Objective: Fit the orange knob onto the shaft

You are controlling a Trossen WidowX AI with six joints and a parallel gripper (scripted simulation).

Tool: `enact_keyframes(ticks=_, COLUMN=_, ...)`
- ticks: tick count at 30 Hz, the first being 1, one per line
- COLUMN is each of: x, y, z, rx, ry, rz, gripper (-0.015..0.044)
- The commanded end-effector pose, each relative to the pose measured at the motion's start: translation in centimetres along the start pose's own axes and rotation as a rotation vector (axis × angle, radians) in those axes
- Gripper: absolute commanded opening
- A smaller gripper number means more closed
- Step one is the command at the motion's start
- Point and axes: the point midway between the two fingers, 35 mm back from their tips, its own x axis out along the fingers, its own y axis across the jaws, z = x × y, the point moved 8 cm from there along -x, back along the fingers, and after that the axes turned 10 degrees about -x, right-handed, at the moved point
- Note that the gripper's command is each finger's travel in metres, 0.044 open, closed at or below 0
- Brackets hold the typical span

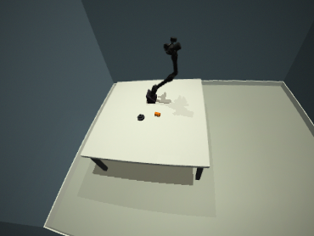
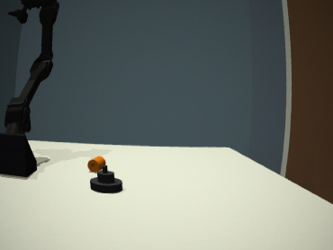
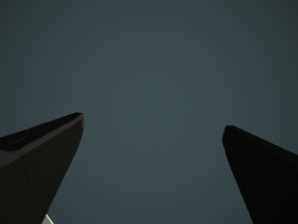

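The orange knob (image 1: 157,114) (image 2: 96,164) lies on its side on the white table (image 1: 140,140) (image 2: 216,202). The round dark pedestal (image 1: 141,117) (image 2: 106,184) stands close beside it, with the short dark shaft (image 2: 105,169) upright on top. Knob and pedestal are apart. My gripper (image 1: 171,43) (image 3: 155,126) is open and empty, raised high above the table's back edge, far from both. In the wrist view only the two dark fingers show against the wall.
The arm's base (image 1: 151,97) (image 2: 13,157) sits at the back of the table. The table's edges drop to the floor (image 1: 255,148) on all sides. Dark walls stand behind.
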Motion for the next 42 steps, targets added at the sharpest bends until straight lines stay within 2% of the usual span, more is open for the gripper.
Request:
enact_keyframes(ticks=1, x=-0.1, y=-0.1, z=0.2, rx=0.005, ry=-0.007, rz=-0.007, gripper=0.0426)
enact_keyframes(ticks=4, x=-1.3, y=-0.8, z=2.7, rx=0.073, ry=-0.116, rz=-0.11, gripper=0.044)
enact_keyframes(ticks=7, x=-4.5, y=-1.6, z=7.2, rx=0.195, ry=-0.355, rz=-0.254, gripper=0.044)
enact_keyframes(ticks=10, x=-7.4, y=-1.7, z=10.3, rx=0.277, ry=-0.558, rz=-0.319, gripper=0.044)
enact_keyframes(ticks=14, x=-12.2, y=-0.8, z=14.3, rx=0.376, ry=-0.878, rz=-0.337, gripper=0.044)
enact_keyframes(ticks=18, x=-17.0, y=1.1, z=17.5, rx=0.444, ry=-1.171, rz=-0.252, gripper=0.044)
enact_keyframes(ticks=25, x=-24.5, y=5.9, z=20.3, rx=0.501, ry=-1.574, rz=0.069, gripper=0.044)
enact_keyframes(ticks=31, x=-30.0, y=11.4, z=21.7, rx=0.419, ry=-1.761, rz=0.458, gripper=0.044)
enact_keyframes(ticks=37, x=-34.6, y=18.6, z=21.9, rx=0.251, ry=-1.75, rz=0.933, gripper=0.044)
enact_keyframes(ticks=42, x=-37.2, y=25.1, z=21.0, rx=0.087, ry=-1.547, rz=1.3, gripper=0.044)
